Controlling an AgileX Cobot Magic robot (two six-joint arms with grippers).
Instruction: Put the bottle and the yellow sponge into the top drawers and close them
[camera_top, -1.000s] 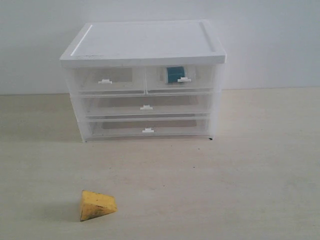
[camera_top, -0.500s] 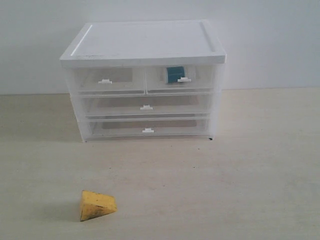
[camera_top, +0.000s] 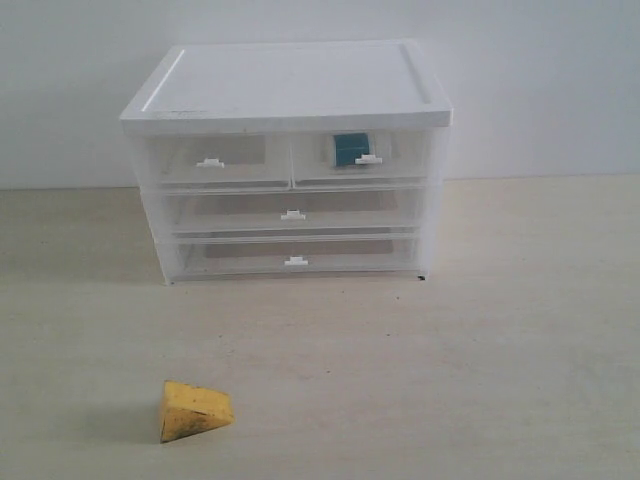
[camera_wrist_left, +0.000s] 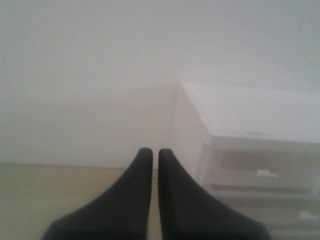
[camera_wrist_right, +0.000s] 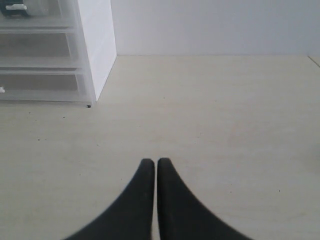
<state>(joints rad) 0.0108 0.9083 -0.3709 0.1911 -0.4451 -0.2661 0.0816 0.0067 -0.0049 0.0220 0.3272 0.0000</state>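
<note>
The yellow sponge (camera_top: 194, 410) lies on the table at the front left, well away from the cabinet. The bottle (camera_top: 349, 149) shows as a blue-teal shape inside the right top drawer (camera_top: 362, 158), which is pushed in. The left top drawer (camera_top: 214, 160) is also pushed in and looks empty. Neither gripper appears in the exterior view. My left gripper (camera_wrist_left: 151, 154) is shut on nothing, held in the air beside the cabinet (camera_wrist_left: 250, 120). Over bare table to the right of the cabinet, my right gripper (camera_wrist_right: 152, 163) is shut and holds nothing.
The white drawer cabinet (camera_top: 290, 90) stands at the back middle against a pale wall, with two full-width drawers (camera_top: 290, 212) below the top pair, both shut. Its lower corner (camera_wrist_right: 95, 75) shows in the right wrist view.
</note>
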